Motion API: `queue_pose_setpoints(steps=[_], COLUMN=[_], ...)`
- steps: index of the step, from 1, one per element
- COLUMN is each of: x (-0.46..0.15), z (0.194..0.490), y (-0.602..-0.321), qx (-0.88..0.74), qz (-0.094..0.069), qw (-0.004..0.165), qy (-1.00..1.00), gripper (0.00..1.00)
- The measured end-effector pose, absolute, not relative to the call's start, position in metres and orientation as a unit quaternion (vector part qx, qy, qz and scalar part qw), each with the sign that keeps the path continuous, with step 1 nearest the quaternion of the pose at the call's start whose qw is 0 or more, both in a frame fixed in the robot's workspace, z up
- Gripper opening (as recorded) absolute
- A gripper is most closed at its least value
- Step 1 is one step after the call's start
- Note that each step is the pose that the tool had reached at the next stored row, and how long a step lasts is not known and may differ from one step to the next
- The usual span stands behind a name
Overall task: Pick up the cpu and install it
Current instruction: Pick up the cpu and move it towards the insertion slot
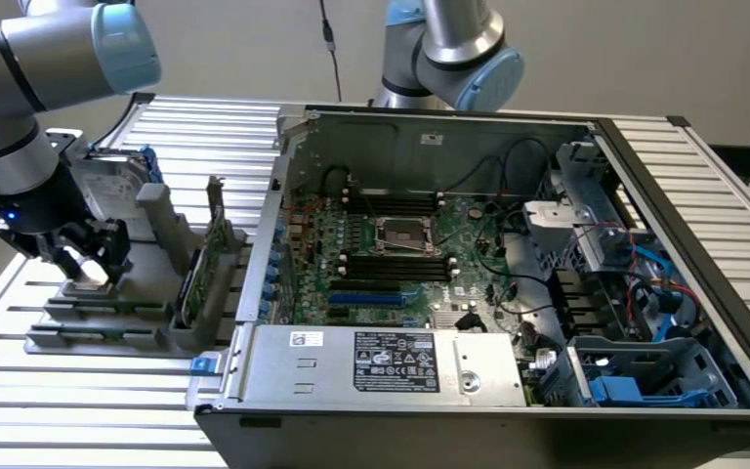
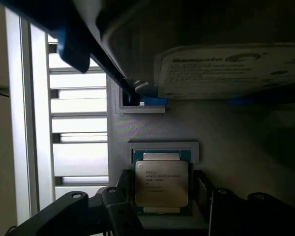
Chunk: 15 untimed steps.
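Wrist view puts the cpu (image 2: 161, 183), a small flat square chip with a dull silver lid on a green board, lying flat in its nest directly under the gripper (image 2: 161, 199). The jaws stand spread to either side of it with a thin dark gap each way, so I judge nothing is pinched and the pick is not yet made; the whole install is left. The nest belongs to a grey moulded fixture tray (image 1: 102, 327) on the slatted aluminium table (image 1: 89, 410). Just beyond the tool in the same tray sits a silver hard drive with a white label (image 2: 226, 69), held in blue plastic brackets (image 2: 150, 102). The square metal-framed socket (image 1: 401, 233) waits bare on the green motherboard inside the open black computer case (image 1: 479, 132), well apart from the tool. Upright cards (image 1: 206, 264) slotted in the tray stand between tool and case, and I reckon they and the case wall are what must be cleared.
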<state>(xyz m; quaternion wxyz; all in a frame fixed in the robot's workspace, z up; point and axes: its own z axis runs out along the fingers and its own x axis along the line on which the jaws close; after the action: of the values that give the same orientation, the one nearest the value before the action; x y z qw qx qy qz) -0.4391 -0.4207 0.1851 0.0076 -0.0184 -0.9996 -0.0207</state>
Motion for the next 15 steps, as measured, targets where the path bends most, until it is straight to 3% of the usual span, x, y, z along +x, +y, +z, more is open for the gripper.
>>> queue_pose_setpoints(steps=[4, 5, 15], x=[-0.439, -0.439, -0.439], z=[0.185, 0.185, 0.198], y=[-0.421, -0.421, -0.421], qx=[-0.018, -0.018, -0.018], qz=[-0.021, -0.021, -0.021], qw=[0.008, 0.008, 0.008], qy=[-1.000, -1.000, -1.000], gripper=[0.59, 0.55, 0.55])
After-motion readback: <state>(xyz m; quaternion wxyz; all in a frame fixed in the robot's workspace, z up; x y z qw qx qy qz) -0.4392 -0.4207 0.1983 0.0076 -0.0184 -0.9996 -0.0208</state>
